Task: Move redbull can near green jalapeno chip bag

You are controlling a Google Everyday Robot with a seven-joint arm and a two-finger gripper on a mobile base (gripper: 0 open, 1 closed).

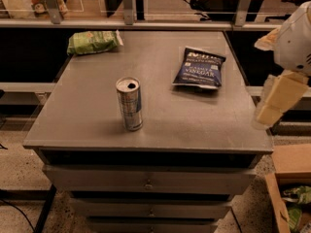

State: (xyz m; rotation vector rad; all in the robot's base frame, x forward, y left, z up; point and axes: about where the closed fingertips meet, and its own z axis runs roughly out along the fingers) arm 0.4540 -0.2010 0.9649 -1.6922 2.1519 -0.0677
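Observation:
The redbull can (129, 103) stands upright on the grey cabinet top (160, 120), front left of centre, with its pull-tab top showing. The green jalapeno chip bag (93, 41) lies at the far left corner of the top, well apart from the can. My gripper (276, 100) hangs at the right edge of the view, beside the cabinet's right edge, level with the can and far to its right. It holds nothing that I can see.
A dark blue chip bag with white lettering (198, 68) lies at the back right of the top. Shelving rails (146, 23) run behind the cabinet. A cardboard box (290, 188) sits on the floor at the right. Drawers (146, 181) are below the top.

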